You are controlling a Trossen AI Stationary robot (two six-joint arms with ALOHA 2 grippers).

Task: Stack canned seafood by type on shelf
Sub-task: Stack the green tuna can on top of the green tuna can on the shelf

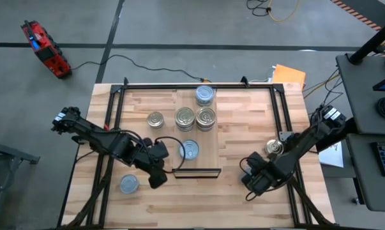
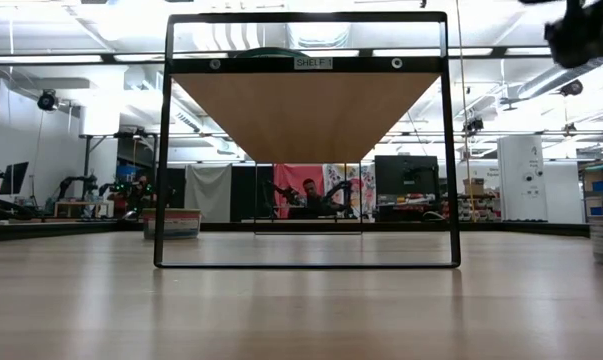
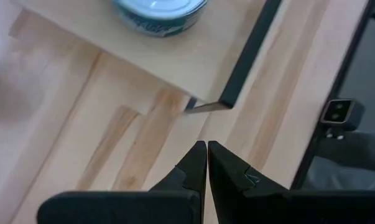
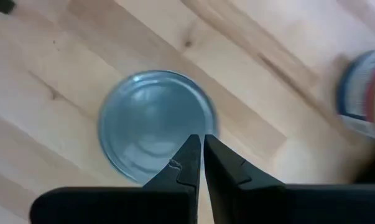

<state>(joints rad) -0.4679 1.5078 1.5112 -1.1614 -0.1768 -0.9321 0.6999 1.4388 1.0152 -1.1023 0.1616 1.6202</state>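
Both hands are pressed narrow and hold nothing. The right hand (image 4: pixel 198 158) hangs over a blue-topped tin (image 4: pixel 156 124) on the table (image 1: pixel 243 128); the left hand (image 3: pixel 206 163) waits near the shelf (image 1: pixel 208 137). If the right hand descends without opening, it may knock the tin away.

Overall light: bright, even and white, no hard contrast anywhere.
Source: rows of ceiling strip lights (image 2: pixel 41 58) in the low view, glaring white.
Shadows: soft and faint on the table (image 1: pixel 243 191) under both arms.
Shelf (image 2: pixel 306 110): its underside is shaded in the low view, backlit by the room.
Glare: pale sheen on the blue-grey tin (image 4: pixel 153 127) in the right wrist view.
Blur: a second tin (image 4: pixel 363 93) at that view's edge is smeared, perhaps out of focus.
Left wrist view: the near wood is soft.
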